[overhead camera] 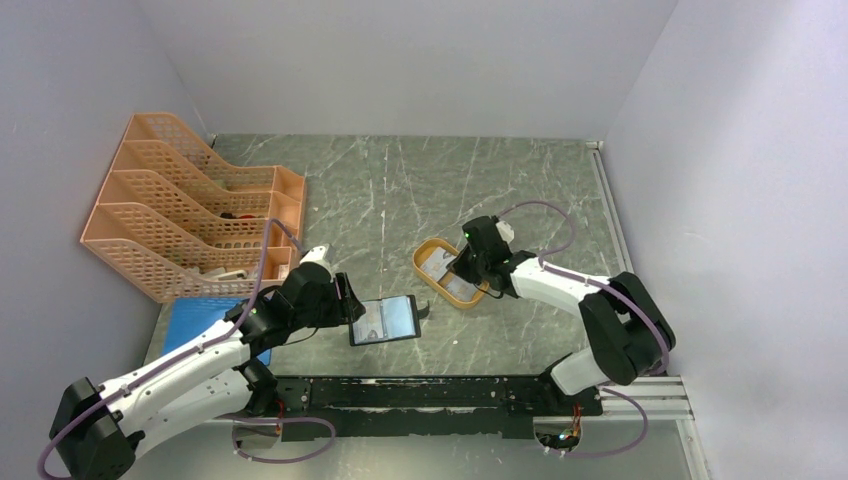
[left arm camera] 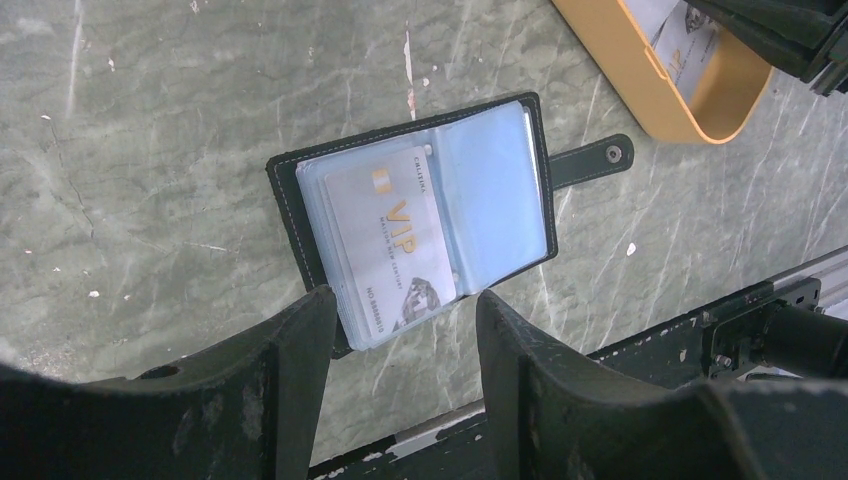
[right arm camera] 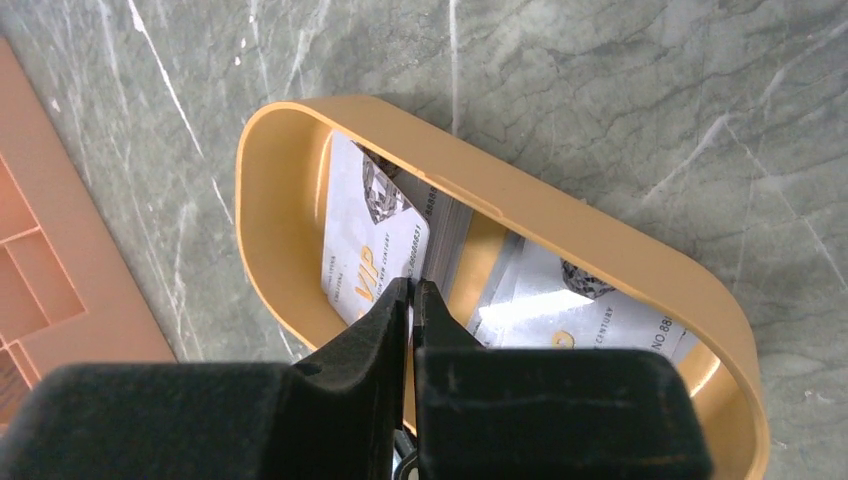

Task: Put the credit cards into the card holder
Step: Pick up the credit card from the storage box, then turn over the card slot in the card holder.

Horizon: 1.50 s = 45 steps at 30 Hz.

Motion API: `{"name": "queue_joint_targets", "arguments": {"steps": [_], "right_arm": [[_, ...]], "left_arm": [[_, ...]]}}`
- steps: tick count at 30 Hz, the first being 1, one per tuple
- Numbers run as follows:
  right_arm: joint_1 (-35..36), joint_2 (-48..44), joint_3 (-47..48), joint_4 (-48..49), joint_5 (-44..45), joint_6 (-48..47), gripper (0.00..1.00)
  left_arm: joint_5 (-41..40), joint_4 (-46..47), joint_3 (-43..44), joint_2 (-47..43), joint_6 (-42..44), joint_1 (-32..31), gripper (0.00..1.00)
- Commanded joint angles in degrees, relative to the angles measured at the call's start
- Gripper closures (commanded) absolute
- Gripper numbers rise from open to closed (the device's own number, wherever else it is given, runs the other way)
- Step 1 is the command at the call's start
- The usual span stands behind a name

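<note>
The black card holder (overhead camera: 383, 320) (left arm camera: 420, 215) lies open on the marble table, with one VIP credit card (left arm camera: 395, 240) in its left clear pocket. My left gripper (overhead camera: 352, 300) (left arm camera: 405, 293) stands open just at the holder's near edge, holding nothing. In the orange oval tray (overhead camera: 425, 270) (right arm camera: 560, 215) lie several more credit cards. One (right arm camera: 375, 235) leans tilted against the tray's wall, another (right arm camera: 560, 300) lies flat. My right gripper (overhead camera: 462, 268) (right arm camera: 412, 285) reaches into the tray, shut on the lower edge of the tilted card.
An orange file organizer (overhead camera: 190, 220) (right arm camera: 40, 250) stands at the back left. A flat blue pad (overhead camera: 195, 320) lies under the left arm. A black rail (overhead camera: 440, 395) runs along the near table edge. The tray (left arm camera: 690, 90) sits right of the holder.
</note>
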Motion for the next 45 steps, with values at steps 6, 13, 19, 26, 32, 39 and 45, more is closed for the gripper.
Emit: {"name": "queue_joint_targets", "arguments": {"steps": [6,13,19,26,32,39,45], "right_arm": [[-0.27,-5.56,3.14,-6.31,-1.04,0.84,1.00],[-0.36,-8.13,4.27,-8.38,-2.02,1.59,1.00],[-1.51,-9.50,4.10,-7.68,-6.28,3.41,1.00],[-8.45,-18.41,9.02,-17.78,-25.25,-1.50,1.00],[-11.41,-22.50,10.15,-23.18,-38.79,-6.76,1.00],[-10.30,-21.39,7.83,-28.04,-42.19,-22.74,1.00],[-2.45,-19.57,1.76,-23.13,-40.85,-25.35,1.00]], "left_arm": [[-0.81,-0.85,-0.07,-0.34,-0.29,-0.34,0.42],[-1.22,-1.20,0.60,-0.11,0.12,-0.34,0.42],[-1.30,-1.90,1.41,-0.16,0.41,-0.34,0.42],[-3.31,-6.52,5.82,-2.28,2.11,-0.34,0.41],[2.78,-2.57,6.49,-4.00,5.20,-0.38,0.29],[3.17,1.65,8.58,1.54,5.84,-4.99,0.19],[-1.22,4.37,10.36,10.04,4.09,-11.26,0.20]]}}
